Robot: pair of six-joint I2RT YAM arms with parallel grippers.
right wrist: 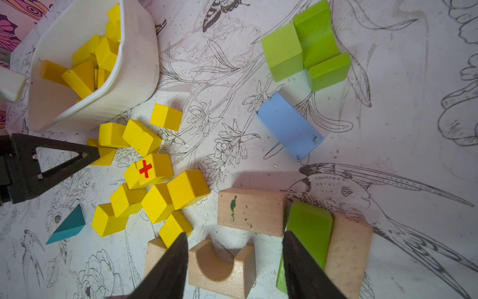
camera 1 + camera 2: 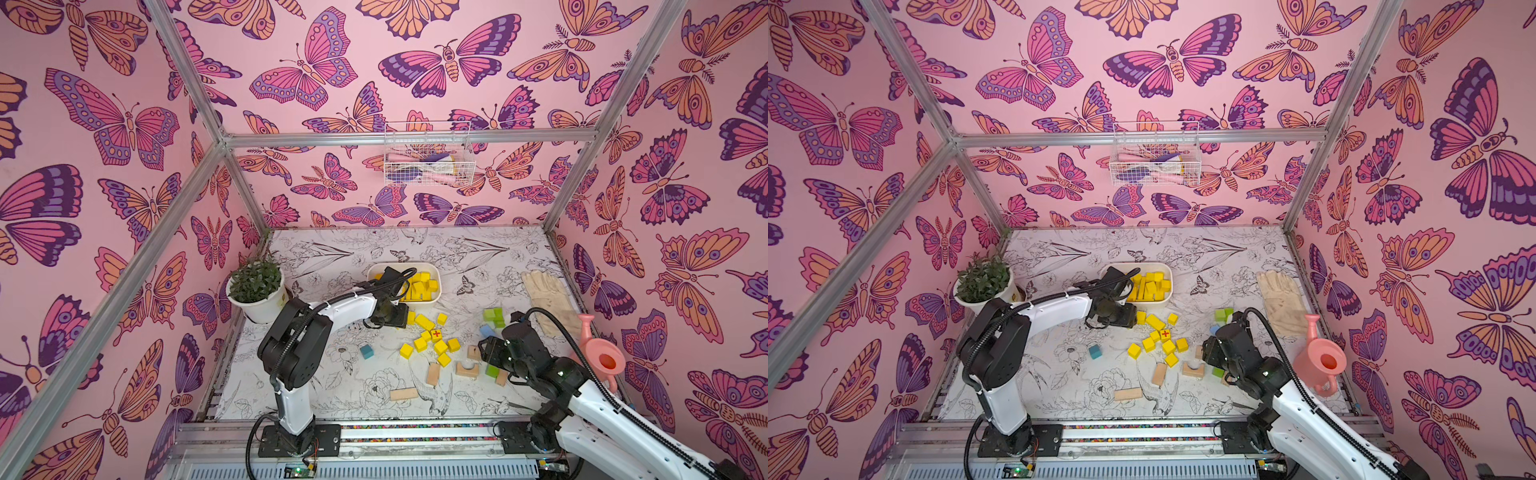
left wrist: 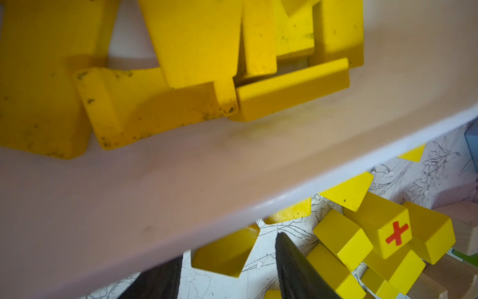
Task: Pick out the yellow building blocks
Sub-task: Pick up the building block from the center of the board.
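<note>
Several yellow building blocks [image 2: 419,286] fill a white bin [image 2: 432,266], whose rim shows in both top views [image 2: 1167,268]. More yellow blocks [image 2: 432,340] lie loose in front of it, among them a cube with a red cross [image 1: 152,168] [image 3: 393,233]. My left gripper [image 2: 405,322] [image 3: 230,248] is low at the bin's front wall [image 3: 181,181], open. One yellow block [image 3: 225,256] lies on the table between its fingers, with a gap on each side. My right gripper [image 1: 235,234] [image 2: 486,349] hovers open over a tan arch block [image 1: 219,266], holding nothing.
Tan blocks [image 2: 403,394], green blocks [image 2: 494,318], a blue block [image 1: 289,126] and a teal block [image 2: 367,351] lie around the yellow ones. A potted plant [image 2: 259,307] stands at the left, a glove [image 2: 548,291] and a pink watering can [image 2: 602,357] at the right.
</note>
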